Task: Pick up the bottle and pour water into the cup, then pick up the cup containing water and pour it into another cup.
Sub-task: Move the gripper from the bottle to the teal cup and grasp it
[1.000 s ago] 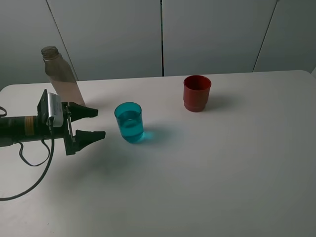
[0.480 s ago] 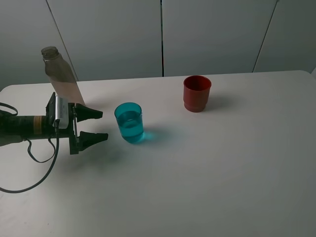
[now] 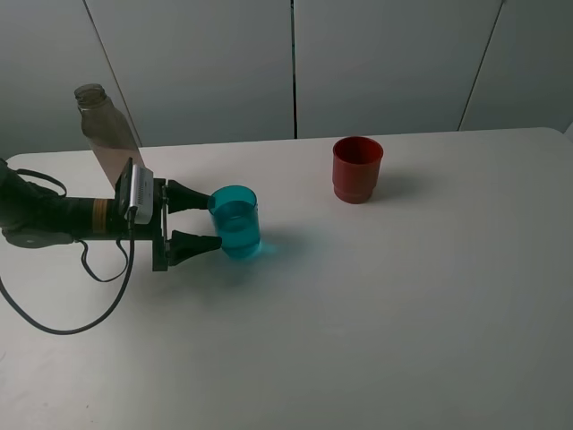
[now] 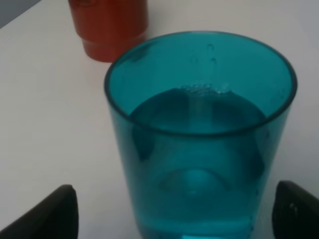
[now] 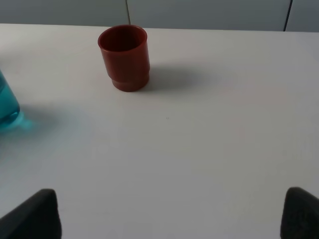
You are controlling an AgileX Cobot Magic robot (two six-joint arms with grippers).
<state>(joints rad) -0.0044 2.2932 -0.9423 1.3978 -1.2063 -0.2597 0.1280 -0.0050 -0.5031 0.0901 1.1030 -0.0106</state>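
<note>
Far off at the desk's (image 3: pixel 430 296) ten o'clock corner stood the bottle (image 3: pixel 104 133), upright and uncapped, well apart from the cups. Next along, the left claw (image 3: pixel 213 219) lay low and level, pointing toward three o'clock. Its jaws were spread wide to either side of the cup (image 3: pixel 238 224), which stood at about nine o'clock from the desk's middle. I could not tell whether the tips brushed its wall, but nothing was gripped yet. The cup was upright and roughly half full of water, so I judged it heavier than it looked and apt to slosh if jerked or tipped early. Its smooth, slightly tapered plastic looked slippery, and the thin wall would likely flex under a hard squeeze. The sensible hold seemed to be across the middle of the body, near the waterline, with firm but gentle pressure and a level lift. At about two o'clock from it, well apart, stood the red cup (image 3: pixel 357 168), upright with its mouth open to receive the water. Whether anything lay inside it, I could not see. The right claw (image 5: pixel 164 214) was out of the high view. Its own camera showed both tips far apart over bare desk, released and holding nothing.
</note>
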